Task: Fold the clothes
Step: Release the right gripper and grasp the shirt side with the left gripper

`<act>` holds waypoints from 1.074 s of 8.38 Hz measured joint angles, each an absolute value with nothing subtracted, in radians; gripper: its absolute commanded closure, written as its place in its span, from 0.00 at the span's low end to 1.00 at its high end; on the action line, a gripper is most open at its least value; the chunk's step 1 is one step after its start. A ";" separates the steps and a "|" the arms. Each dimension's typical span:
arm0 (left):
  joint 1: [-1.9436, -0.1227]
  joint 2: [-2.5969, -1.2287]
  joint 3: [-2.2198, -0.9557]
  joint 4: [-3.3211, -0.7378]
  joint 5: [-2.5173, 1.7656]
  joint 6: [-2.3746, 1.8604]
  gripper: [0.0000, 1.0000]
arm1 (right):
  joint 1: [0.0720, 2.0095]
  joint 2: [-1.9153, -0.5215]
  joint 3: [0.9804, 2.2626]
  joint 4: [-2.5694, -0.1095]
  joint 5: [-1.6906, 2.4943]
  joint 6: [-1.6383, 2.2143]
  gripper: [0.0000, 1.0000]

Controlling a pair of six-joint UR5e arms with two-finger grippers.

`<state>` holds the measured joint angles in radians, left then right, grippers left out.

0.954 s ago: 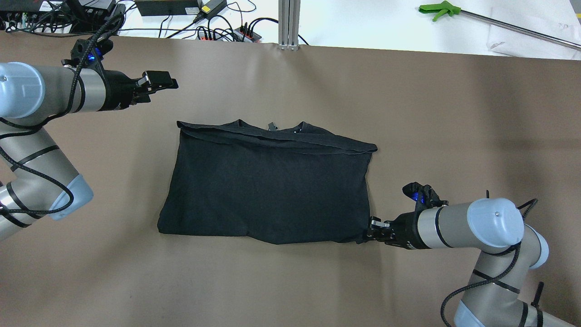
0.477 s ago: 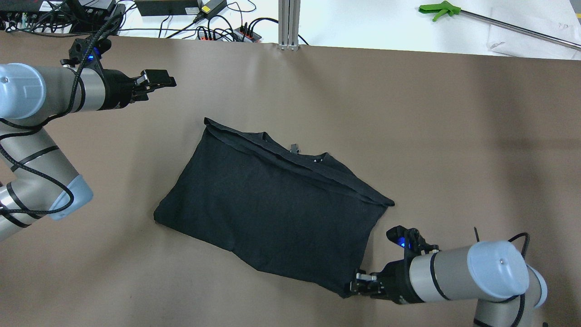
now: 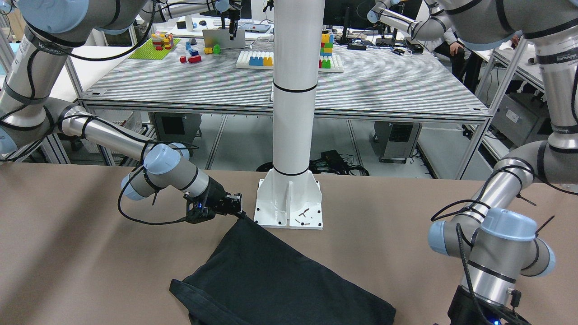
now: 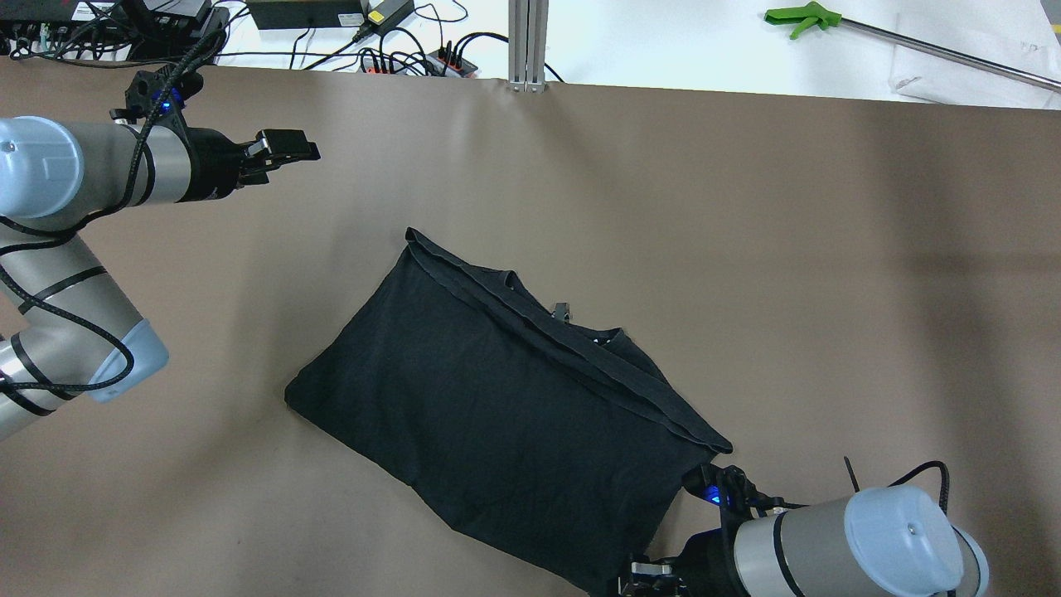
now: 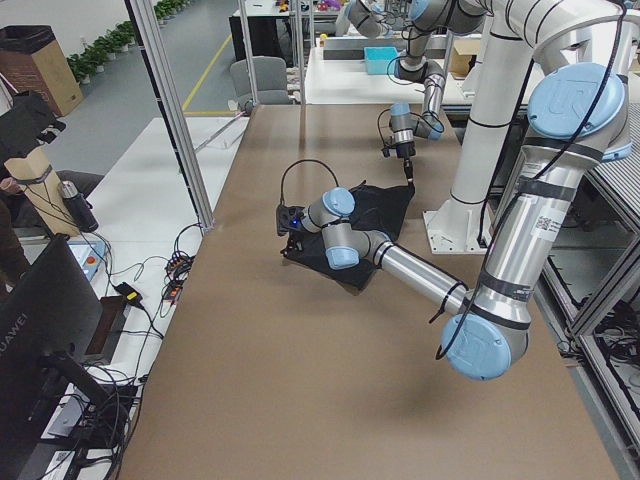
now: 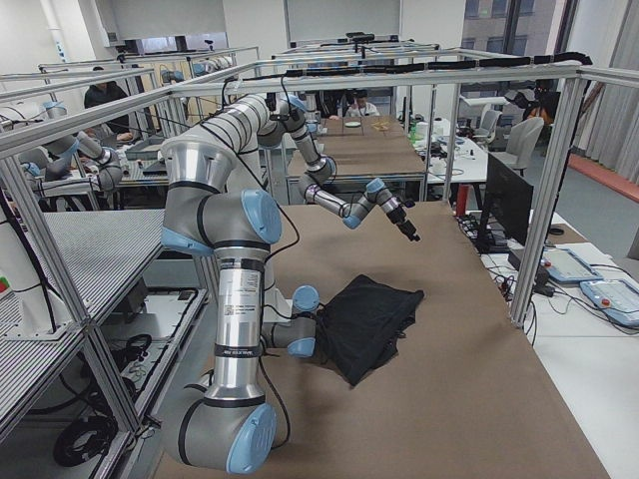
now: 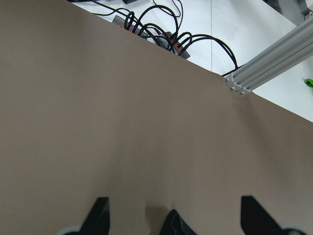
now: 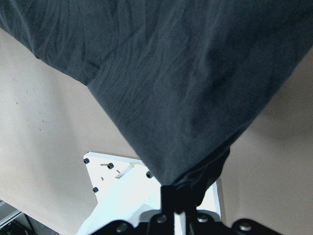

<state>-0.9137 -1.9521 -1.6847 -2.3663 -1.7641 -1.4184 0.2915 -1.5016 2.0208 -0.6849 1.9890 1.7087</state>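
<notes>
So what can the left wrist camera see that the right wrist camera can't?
Only the left wrist view shows the power strip, a metal post, and the left gripper open and empty. Only the right wrist view shows the white pole base and the right gripper pinching a corner of the clothes. Both show the brown table and a bit of the clothes.

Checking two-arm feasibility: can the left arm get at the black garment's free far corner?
Probably yes: the left end effector is open, and only table surface lies between it and the far corner of the garment.
</notes>
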 measured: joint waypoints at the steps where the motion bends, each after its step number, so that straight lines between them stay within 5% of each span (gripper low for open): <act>1: -0.914 -1.952 -1.684 -2.365 -1.766 -1.418 0.06 | 0.299 -1.510 2.024 -0.684 1.983 1.709 0.06; 5: -0.907 -1.937 -1.701 -2.362 -1.858 -1.430 0.06 | 0.559 -1.491 1.977 -0.720 2.004 1.673 0.06; 9: -0.736 -1.773 -1.845 -2.363 -1.780 -1.576 0.06 | 0.685 -1.418 1.934 -0.826 2.008 1.527 0.06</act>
<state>-0.7364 -1.7726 -1.8447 -2.3632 -1.7798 -1.5760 0.6852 -1.4177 1.9343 -0.8263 2.0085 1.5267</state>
